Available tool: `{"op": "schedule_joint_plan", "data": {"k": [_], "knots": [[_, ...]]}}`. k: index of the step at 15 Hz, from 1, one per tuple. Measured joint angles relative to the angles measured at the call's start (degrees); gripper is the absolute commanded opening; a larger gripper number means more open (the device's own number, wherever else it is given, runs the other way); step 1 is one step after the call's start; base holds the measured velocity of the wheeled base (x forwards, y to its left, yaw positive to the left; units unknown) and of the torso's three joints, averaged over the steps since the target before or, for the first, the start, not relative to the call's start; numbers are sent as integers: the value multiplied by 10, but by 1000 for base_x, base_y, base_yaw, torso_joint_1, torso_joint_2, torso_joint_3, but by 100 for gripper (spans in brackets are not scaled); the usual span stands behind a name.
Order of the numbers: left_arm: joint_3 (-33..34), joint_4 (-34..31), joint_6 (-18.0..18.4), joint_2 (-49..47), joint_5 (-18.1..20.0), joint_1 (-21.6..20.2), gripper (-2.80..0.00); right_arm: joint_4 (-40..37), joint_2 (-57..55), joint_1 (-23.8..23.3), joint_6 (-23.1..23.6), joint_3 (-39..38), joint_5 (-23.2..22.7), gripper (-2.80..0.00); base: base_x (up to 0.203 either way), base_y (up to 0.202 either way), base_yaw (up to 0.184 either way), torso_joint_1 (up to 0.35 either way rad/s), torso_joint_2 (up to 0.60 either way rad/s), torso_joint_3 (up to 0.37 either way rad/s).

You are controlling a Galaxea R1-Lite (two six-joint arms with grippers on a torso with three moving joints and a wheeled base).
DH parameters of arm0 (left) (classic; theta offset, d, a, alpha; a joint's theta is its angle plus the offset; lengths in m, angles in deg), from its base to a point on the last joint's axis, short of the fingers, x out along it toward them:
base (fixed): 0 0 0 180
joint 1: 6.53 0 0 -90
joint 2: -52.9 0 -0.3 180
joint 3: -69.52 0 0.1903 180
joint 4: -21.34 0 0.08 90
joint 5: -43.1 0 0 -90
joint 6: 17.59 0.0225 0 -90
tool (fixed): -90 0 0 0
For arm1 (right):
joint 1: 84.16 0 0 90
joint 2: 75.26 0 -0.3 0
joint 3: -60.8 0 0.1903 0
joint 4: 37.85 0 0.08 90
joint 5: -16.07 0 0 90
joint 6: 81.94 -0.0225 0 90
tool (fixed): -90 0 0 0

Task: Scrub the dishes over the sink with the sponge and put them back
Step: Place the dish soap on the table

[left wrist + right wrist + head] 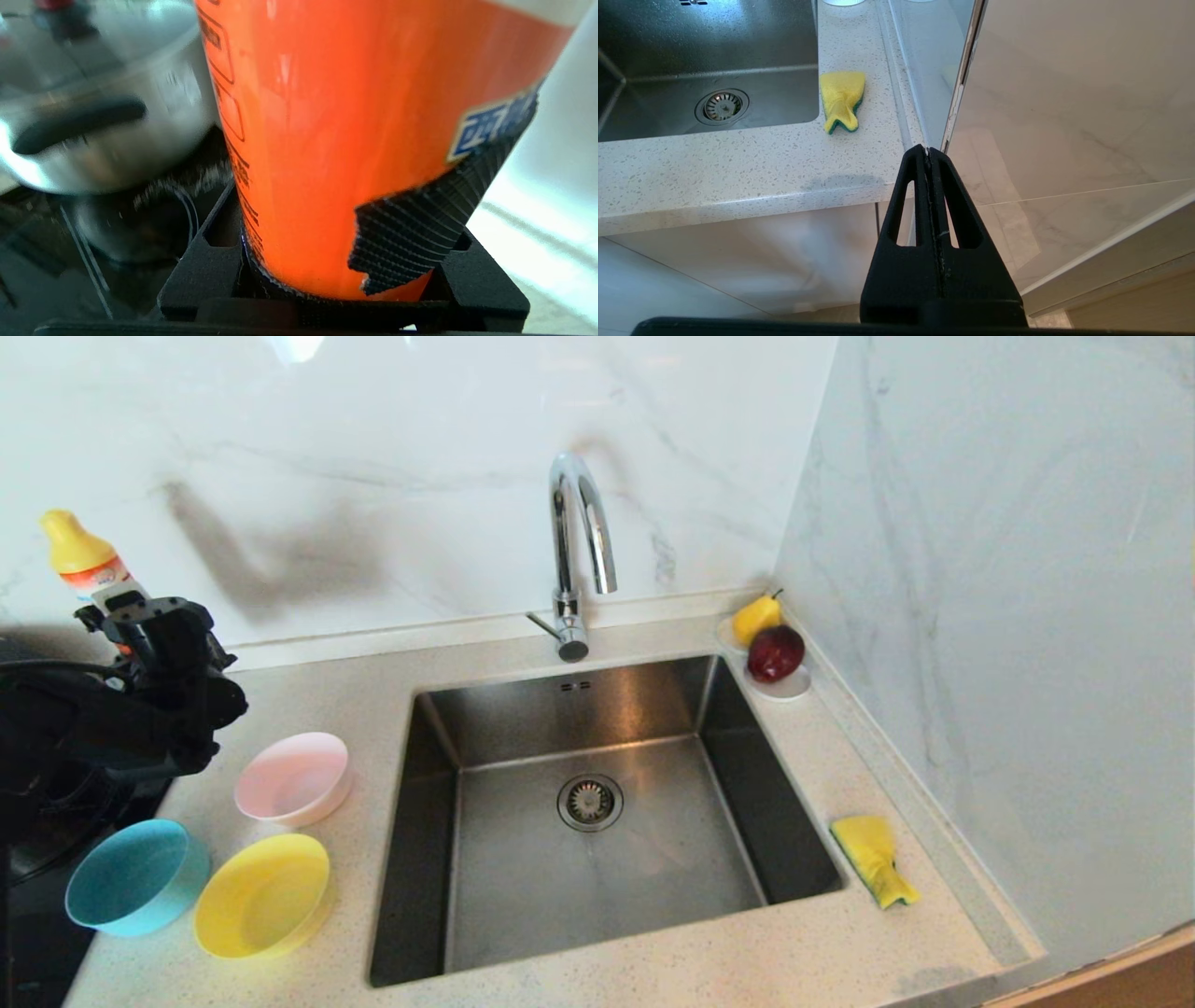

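Three bowls stand on the counter left of the sink (560, 709): pink (292, 777), light blue (135, 875) and yellow (263, 894), all upright and empty. The yellow sponge (874, 857) with its green side lies on the counter right of the basin, also in the right wrist view (841, 100). My left gripper (140, 616) is at the back left, behind the bowls, shut on an orange detergent bottle (327, 140) with a yellow cap (75, 543). My right gripper (928, 150) hangs shut and empty below the counter's front right corner.
A curved chrome tap (579, 541) rises behind the basin. A pear (756, 616) and a red apple (775, 651) sit on a white saucer (789, 689) at the back right. A steel pot (93, 116) stands on a dark hob left of the bottle. Marble walls close the back and right.
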State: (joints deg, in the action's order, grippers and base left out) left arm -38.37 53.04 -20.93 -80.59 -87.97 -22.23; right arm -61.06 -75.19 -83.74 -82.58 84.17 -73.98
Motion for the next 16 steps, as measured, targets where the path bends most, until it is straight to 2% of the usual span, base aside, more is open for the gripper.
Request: {"op": "schedule_joint_plan", "data": {"k": [8, 16], "knots": [[-73, 7, 1, -84, -15, 0, -280, 0, 0, 0, 0, 0, 0, -280, 0, 0, 0, 0, 0, 0], [-110, 25, 2, -124, -19, 1, -280, 0, 0, 0, 0, 0, 0, -280, 0, 0, 0, 0, 0, 0]]}}
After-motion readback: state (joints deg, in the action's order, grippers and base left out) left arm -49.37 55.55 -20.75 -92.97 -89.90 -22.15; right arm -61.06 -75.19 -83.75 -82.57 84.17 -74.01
